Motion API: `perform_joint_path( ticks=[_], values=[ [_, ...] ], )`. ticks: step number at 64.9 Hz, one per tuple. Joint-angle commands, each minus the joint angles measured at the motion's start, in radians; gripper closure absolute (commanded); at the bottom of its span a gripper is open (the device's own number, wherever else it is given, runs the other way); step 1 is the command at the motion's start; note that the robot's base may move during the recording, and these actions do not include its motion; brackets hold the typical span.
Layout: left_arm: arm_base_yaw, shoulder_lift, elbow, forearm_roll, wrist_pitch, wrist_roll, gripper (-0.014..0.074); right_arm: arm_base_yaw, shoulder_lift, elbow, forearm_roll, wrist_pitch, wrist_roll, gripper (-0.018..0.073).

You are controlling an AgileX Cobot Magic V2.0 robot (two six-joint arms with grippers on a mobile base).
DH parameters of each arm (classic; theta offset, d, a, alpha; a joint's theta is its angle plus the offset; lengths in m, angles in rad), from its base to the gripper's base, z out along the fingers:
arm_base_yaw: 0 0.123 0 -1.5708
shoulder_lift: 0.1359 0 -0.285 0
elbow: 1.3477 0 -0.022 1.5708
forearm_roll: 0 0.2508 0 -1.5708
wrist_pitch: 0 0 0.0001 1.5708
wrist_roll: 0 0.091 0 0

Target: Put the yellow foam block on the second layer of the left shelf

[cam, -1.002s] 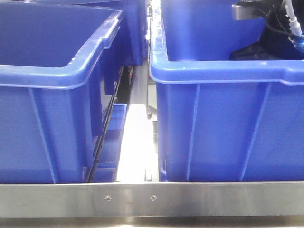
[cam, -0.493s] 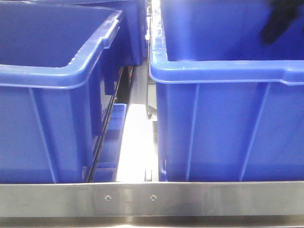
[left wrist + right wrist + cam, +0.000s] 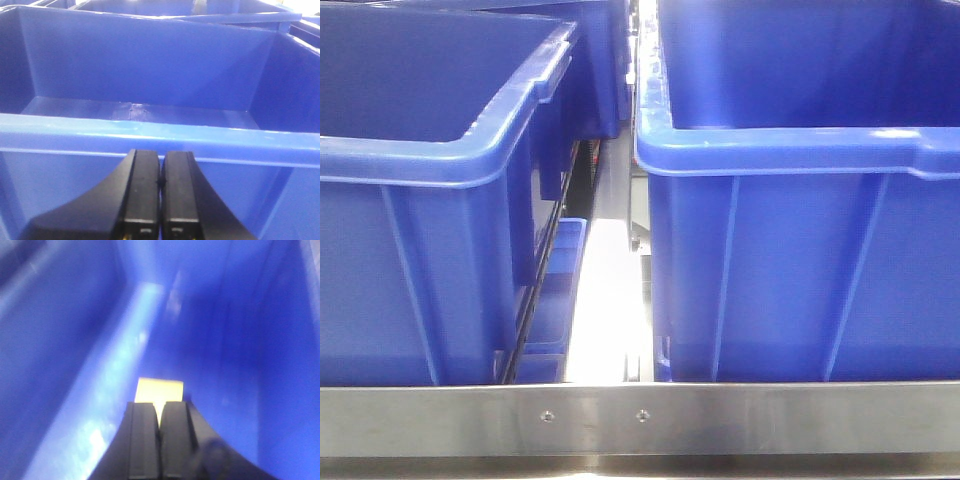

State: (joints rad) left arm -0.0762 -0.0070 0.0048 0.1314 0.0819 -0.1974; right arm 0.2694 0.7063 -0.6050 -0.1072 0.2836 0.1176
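The yellow foam block (image 3: 160,389) shows only in the right wrist view, as a pale yellow face right at the tips of my right gripper (image 3: 160,407). The jaws stand almost together, with yellow showing in the small notch between the tips, so they are pinched on the block. The view is blurred, with blue bin walls (image 3: 65,340) all round. My left gripper (image 3: 160,167) is shut and empty, just in front of the rim of a blue bin (image 3: 150,131). Neither gripper shows in the front view.
Two large blue plastic bins stand side by side in the front view, the left one (image 3: 440,160) and the right one (image 3: 780,150), with a narrow bright gap between them. A steel rail (image 3: 640,415) runs along the front edge. More blue bins stand behind.
The right arm, seen inside the right bin's upper right corner one second ago, has risen as a dark blur and left the front view. The bins have not moved.
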Motion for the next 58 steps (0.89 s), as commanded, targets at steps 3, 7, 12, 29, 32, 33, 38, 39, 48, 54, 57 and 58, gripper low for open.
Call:
perform_joint_path(
  ticks=[3,7,12,29,32,33,38,39,48,54,57,58],
  values=[
    [-0.005,0.007,0.026,-0.007,-0.088,-0.004,0.0460,0.000,-0.018,-0.025,-0.011,-0.083,-0.012,0.0504],
    [-0.005,0.007,0.026,-0.007,-0.088,-0.004,0.0460,0.000,-0.018,-0.025,-0.011,-0.075,-0.012,0.0504],
    [-0.005,0.007,0.026,-0.007,-0.088,-0.004,0.0460,0.000,-0.018,-0.025,-0.011,-0.067,-0.012,0.0504],
    [-0.005,0.007,0.026,-0.007,-0.088,-0.004,0.0460,0.003,-0.018,-0.024,-0.011,-0.067,-0.012,0.0504],
    [-0.005,0.007,0.026,-0.007,-0.088,-0.004,0.0460,0.003,-0.023,-0.022,-0.018,-0.072,-0.012,0.0504],
    [-0.005,0.007,0.026,-0.007,-0.088,-0.004,0.0460,0.003,-0.029,-0.021,-0.021,-0.072,-0.012,0.0504],
    [-0.005,0.007,0.026,-0.007,-0.088,-0.004,0.0460,-0.021,-0.056,0.007,-0.026,-0.094,-0.012,0.0504],
    [-0.005,0.007,0.026,-0.007,-0.088,-0.004,0.0460,-0.030,-0.063,0.014,-0.025,-0.104,-0.012,0.0504],
    [-0.005,0.007,0.026,-0.007,-0.088,-0.004,0.0460,-0.157,-0.178,0.137,-0.025,-0.202,-0.012,0.0504],
    [-0.005,0.007,0.026,-0.007,-0.088,-0.004,0.0460,-0.222,-0.278,0.230,-0.025,-0.267,-0.012,0.0504],
    [-0.005,0.007,0.026,-0.007,-0.088,-0.004,0.0460,-0.245,-0.334,0.295,-0.025,-0.290,-0.012,0.0504],
    [-0.005,0.007,0.026,-0.007,-0.088,-0.004,0.0460,-0.249,-0.351,0.312,-0.025,-0.295,-0.012,0.0504]
  ],
)
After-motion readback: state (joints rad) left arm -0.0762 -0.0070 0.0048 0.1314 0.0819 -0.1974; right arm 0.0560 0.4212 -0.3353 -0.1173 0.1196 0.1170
